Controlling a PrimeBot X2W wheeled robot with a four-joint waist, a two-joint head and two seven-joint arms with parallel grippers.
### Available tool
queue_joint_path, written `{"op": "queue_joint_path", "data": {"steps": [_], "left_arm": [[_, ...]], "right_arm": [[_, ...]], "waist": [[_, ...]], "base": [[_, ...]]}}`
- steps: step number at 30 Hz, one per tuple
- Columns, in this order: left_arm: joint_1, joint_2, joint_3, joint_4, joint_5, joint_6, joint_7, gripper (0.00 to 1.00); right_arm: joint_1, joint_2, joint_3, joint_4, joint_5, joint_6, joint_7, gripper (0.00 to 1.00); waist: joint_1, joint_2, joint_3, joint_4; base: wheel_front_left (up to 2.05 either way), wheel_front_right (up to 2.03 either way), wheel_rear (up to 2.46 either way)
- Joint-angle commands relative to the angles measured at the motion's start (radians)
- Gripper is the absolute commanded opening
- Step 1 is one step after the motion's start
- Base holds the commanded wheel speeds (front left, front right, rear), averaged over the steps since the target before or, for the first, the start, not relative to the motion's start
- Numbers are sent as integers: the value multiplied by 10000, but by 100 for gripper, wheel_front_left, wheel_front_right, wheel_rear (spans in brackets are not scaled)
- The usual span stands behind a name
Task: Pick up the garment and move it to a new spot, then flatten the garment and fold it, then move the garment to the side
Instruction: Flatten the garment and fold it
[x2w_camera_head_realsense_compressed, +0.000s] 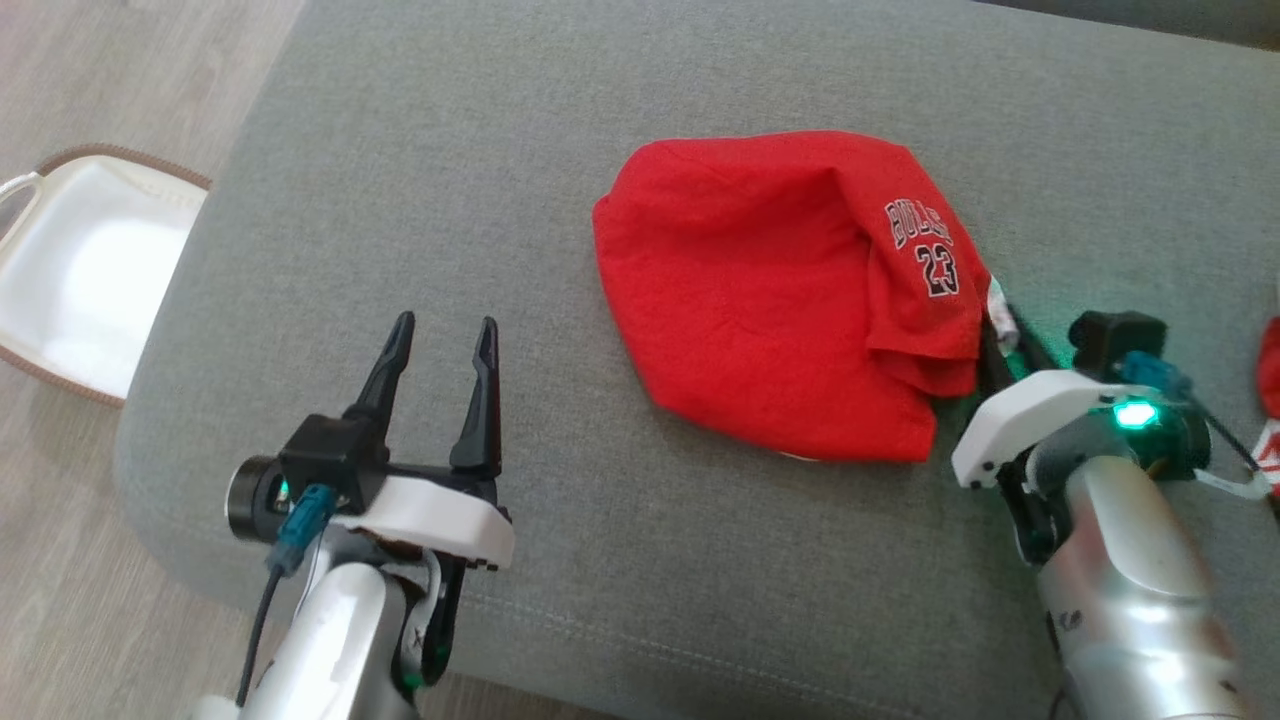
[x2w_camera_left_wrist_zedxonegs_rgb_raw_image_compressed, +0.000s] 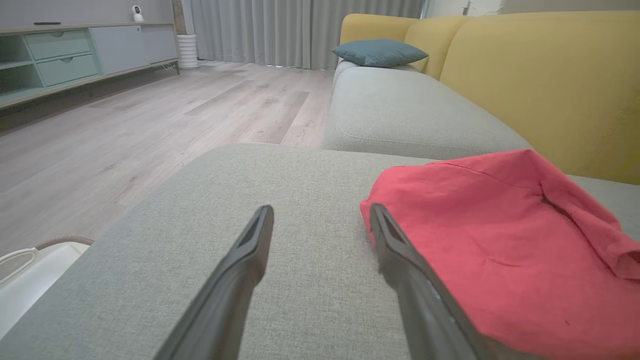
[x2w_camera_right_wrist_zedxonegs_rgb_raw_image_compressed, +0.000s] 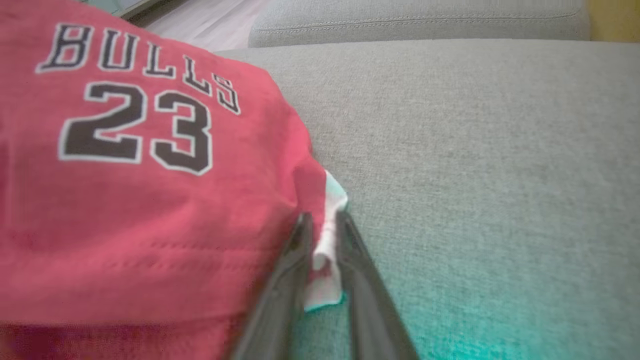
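Note:
The garment (x2w_camera_head_realsense_compressed: 780, 290) is a red jersey printed "BULLS 23", lying bunched on the grey cushion (x2w_camera_head_realsense_compressed: 480, 150). My right gripper (x2w_camera_head_realsense_compressed: 1000, 325) is at the jersey's right edge. In the right wrist view the fingers of that gripper (x2w_camera_right_wrist_zedxonegs_rgb_raw_image_compressed: 324, 217) are closing on the white trim at the edge of the garment (x2w_camera_right_wrist_zedxonegs_rgb_raw_image_compressed: 140, 200). My left gripper (x2w_camera_head_realsense_compressed: 445, 325) hovers open to the left of the jersey, holding nothing. The left wrist view has its gripper (x2w_camera_left_wrist_zedxonegs_rgb_raw_image_compressed: 320, 210) above the cushion, with the right finger next to the near edge of the garment (x2w_camera_left_wrist_zedxonegs_rgb_raw_image_compressed: 500, 250).
A white basket (x2w_camera_head_realsense_compressed: 80, 270) with a brown rim stands on the wooden floor to the left of the cushion. Another red and white item (x2w_camera_head_realsense_compressed: 1268, 400) lies at the right edge. A yellow sofa back (x2w_camera_left_wrist_zedxonegs_rgb_raw_image_compressed: 540, 75) and a teal pillow (x2w_camera_left_wrist_zedxonegs_rgb_raw_image_compressed: 380, 52) lie beyond.

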Motion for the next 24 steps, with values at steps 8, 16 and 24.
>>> {"op": "queue_joint_path", "data": {"steps": [8,16,24], "left_arm": [[-400,-125,565,-210,281,-229,-91,100],[-319,-222,680,-239,333,-323,-91,100],[-386,-256,751,-330,293,-387,-91,100]], "right_arm": [[-1299,-373,-59,-121,-1323,19,-477,0],[-2994,-1390,-16,-558,-2075,19,-391,0],[-3775,-1264,-335,-259,-2466,19,-710,40]], "waist": [[0,-1,-253,-392],[0,-1,-297,-709],[0,-1,-281,-842]], "base": [[0,0,0],[0,0,0],[0,0,0]]}}
